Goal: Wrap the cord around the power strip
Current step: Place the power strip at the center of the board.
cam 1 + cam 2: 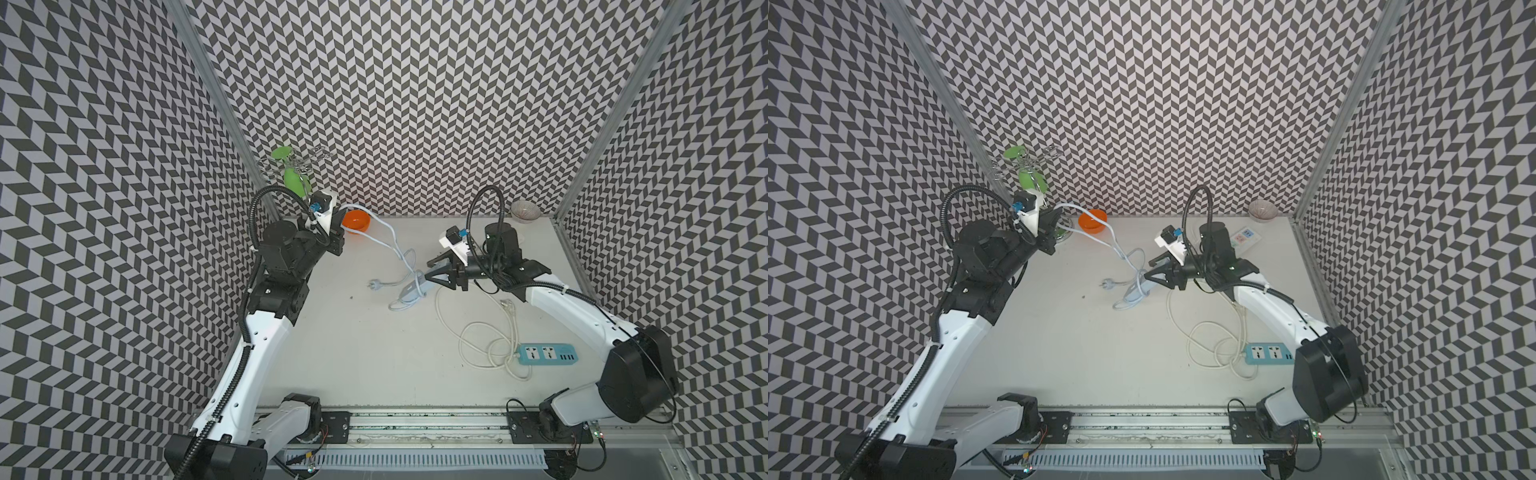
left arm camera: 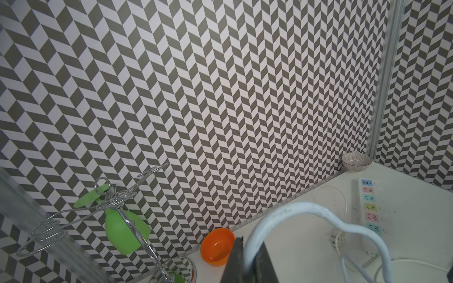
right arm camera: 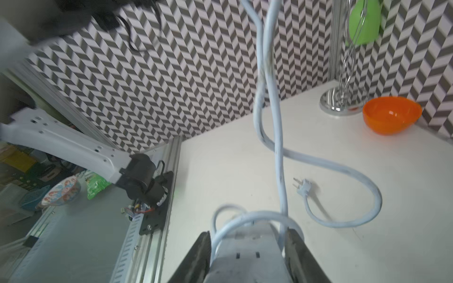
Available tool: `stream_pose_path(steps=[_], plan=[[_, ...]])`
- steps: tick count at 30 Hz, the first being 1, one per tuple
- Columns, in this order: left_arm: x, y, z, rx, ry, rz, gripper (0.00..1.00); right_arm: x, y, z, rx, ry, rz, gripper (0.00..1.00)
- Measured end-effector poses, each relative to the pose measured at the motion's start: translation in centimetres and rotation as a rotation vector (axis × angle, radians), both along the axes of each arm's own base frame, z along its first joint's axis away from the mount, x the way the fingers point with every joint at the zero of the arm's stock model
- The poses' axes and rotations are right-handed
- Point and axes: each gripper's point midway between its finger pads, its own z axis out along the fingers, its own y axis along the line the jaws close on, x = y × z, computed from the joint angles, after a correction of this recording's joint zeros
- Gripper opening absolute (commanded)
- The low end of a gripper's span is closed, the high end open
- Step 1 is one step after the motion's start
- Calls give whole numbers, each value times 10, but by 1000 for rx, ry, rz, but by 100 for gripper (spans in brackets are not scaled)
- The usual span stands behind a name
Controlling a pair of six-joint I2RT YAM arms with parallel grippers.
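At mid-table the right gripper (image 1: 428,279) clamps the strip (image 1: 409,291), likely anchoring it for winding; a cord (image 3: 245,215) loop already rounds its end. Beside it, the plug (image 1: 372,284) lies loose on the table (image 1: 353,353). Farthest back, the left gripper (image 2: 252,247) is closed on the cord, holding it raised, perhaps to feed slack.

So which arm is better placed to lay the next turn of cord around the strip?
Left. The left tool is shut on the raised cord, so it can likely lead the turn; the right tool clamps the power strip.
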Motion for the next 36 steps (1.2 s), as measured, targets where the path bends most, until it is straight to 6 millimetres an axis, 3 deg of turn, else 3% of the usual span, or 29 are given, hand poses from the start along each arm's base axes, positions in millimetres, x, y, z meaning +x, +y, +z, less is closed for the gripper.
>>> stream_pose_path(steps=[3, 6, 14, 20, 28, 36], plan=[[6, 7, -9, 11, 28, 34, 0, -2, -1, -47, -80, 60, -16, 0], [14, 7, -26, 21, 84, 38, 0, -8, -2, -77, -132, 100, -8, 0], [16, 8, -50, 30, 141, 43, 0, -4, 22, -113, -269, 80, 8, 0], [22, 7, -57, 36, 175, 43, 0, -16, 37, -135, -357, 49, 42, 0], [29, 5, -64, 39, 199, 33, 0, -6, 37, -160, -435, 22, 12, 0], [29, 4, -87, 30, 240, 28, 0, 4, 34, -191, -515, 29, -21, 0]])
